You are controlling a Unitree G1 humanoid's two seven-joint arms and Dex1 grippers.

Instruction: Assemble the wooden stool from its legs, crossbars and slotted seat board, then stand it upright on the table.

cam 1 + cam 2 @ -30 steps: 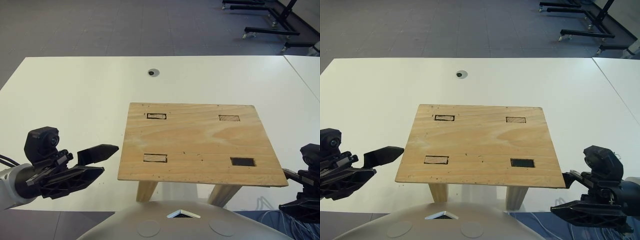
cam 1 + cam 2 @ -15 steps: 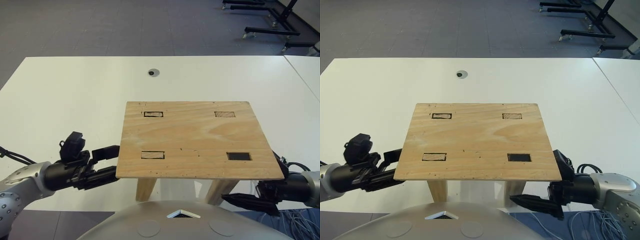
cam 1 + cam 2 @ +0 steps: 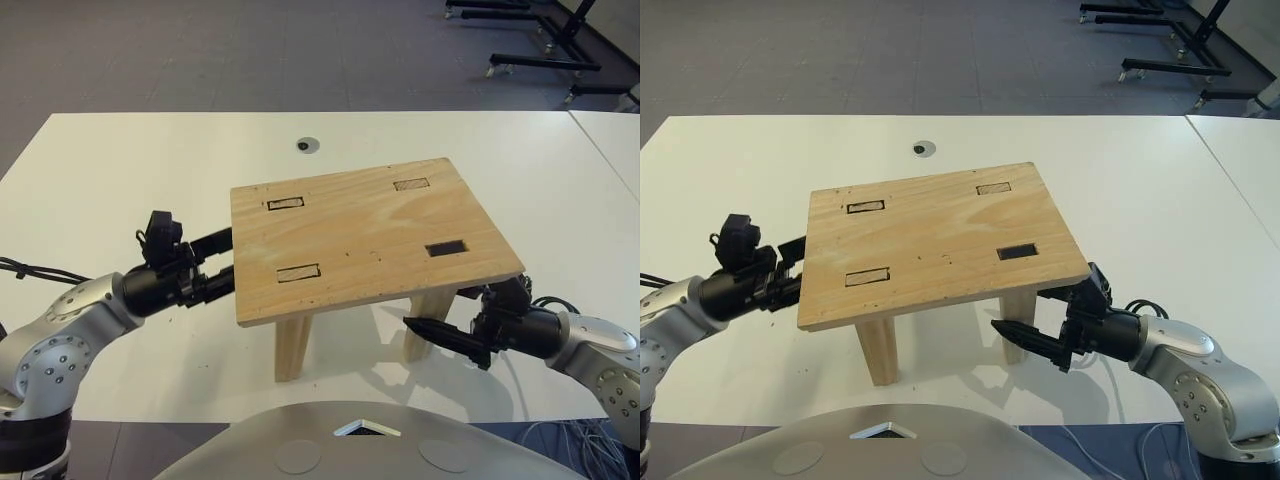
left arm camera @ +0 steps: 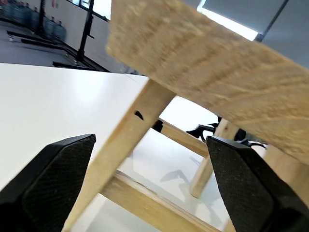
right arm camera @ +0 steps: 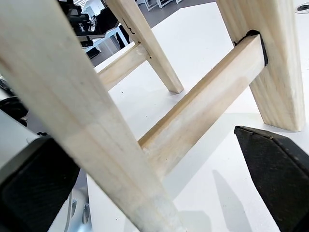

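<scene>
Stool (image 3: 330, 260) is assembled & stands upright on the white table (image 3: 140, 170), legs down, seat board (image 3: 365, 235) on top, turned askew to the table's front edge. Your L gripper (image 3: 226, 262) sits just beside the board's left edge, fingers (image 4: 50, 181) spread & pinching nothing. Your R gripper (image 3: 1025, 315) is low at the near-right leg (image 5: 91, 125), fingers wide apart either side w/o clamping; prob. both are there to steady or square the stool. Near-right slot (image 3: 447, 248) looks darker than the other 3, so I'd check that tenon's fully seated.
</scene>
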